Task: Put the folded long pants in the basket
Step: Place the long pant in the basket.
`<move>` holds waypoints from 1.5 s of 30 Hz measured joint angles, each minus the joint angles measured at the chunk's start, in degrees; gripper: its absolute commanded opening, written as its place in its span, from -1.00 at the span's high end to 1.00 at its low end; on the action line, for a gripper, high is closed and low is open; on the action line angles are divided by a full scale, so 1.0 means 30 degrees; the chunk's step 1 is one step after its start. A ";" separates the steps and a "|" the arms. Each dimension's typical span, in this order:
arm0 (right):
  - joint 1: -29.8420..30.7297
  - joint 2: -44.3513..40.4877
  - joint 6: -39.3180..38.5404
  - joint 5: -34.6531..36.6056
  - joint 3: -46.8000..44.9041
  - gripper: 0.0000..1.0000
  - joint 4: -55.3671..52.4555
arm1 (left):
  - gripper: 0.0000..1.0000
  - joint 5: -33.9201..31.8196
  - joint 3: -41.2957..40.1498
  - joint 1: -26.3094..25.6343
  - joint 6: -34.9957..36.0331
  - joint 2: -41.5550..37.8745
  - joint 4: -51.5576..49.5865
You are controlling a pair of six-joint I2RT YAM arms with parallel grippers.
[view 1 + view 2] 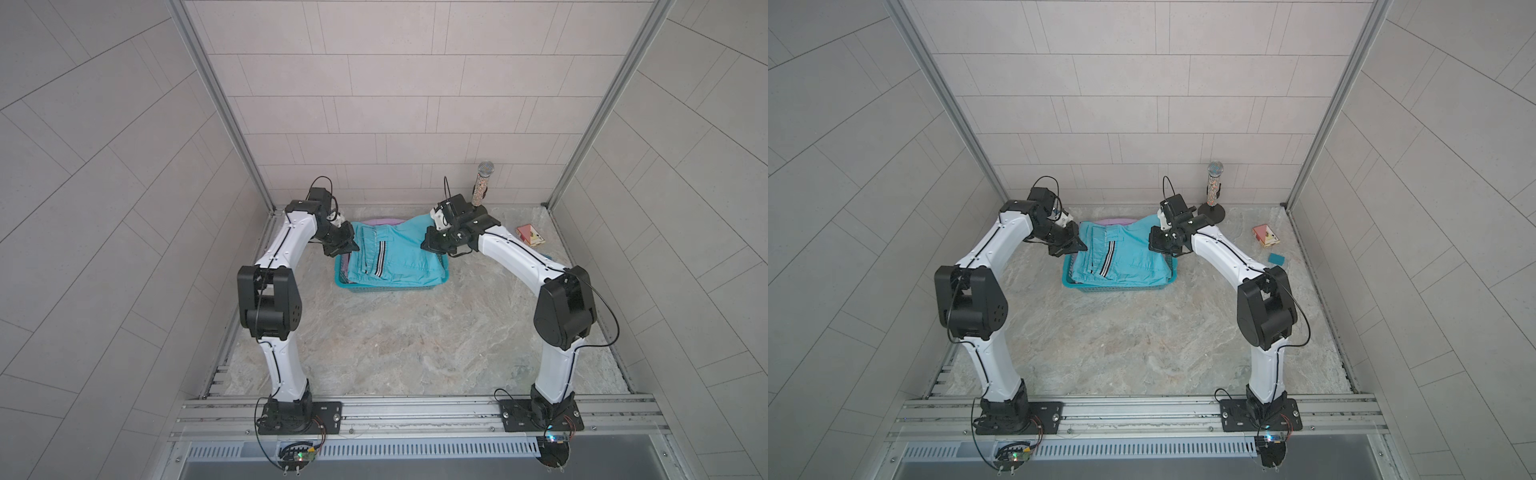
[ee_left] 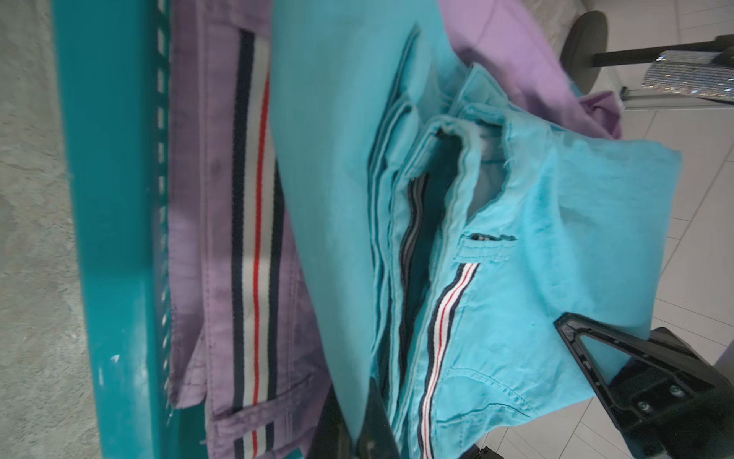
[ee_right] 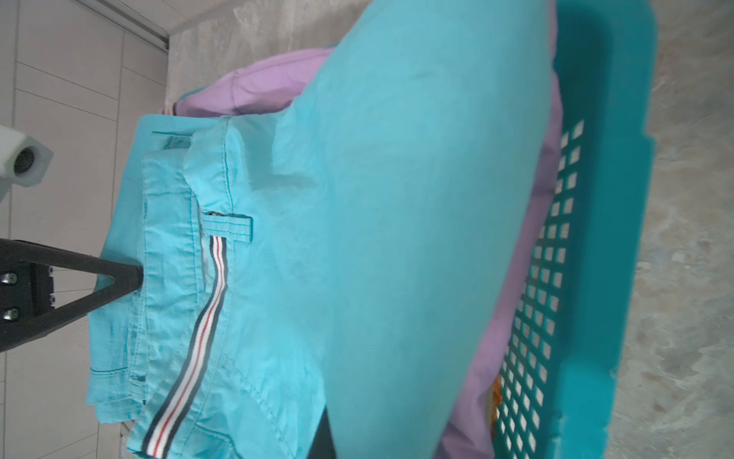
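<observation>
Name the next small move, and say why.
Probably lower both grippers together: the left gripper and right gripper each pinch a side of the turquoise pants, which sag over the basket above the lilac pants, seemingly not yet fully resting.

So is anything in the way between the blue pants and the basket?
Nothing blocks them. The left gripper and right gripper hold the turquoise pants right over the basket. Lilac pants already lie inside, so the turquoise pair should just land on top of those.
</observation>
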 measured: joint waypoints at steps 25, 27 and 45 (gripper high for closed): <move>0.0233 0.0903 -0.0627 0.0590 -0.1734 1.00 0.3366 | 1.00 -0.0401 -0.2936 0.1209 -0.1326 -0.0452 0.4189; 0.0233 0.0969 -0.0750 0.0685 -0.1872 1.00 0.3512 | 0.90 -0.0313 -0.3155 0.1260 -0.1457 -0.0131 0.4466; 0.0627 -0.4044 -0.2084 0.2798 -0.1581 0.19 -0.0029 | 1.00 -0.1049 -0.6433 0.0998 -0.2433 -0.8823 0.4575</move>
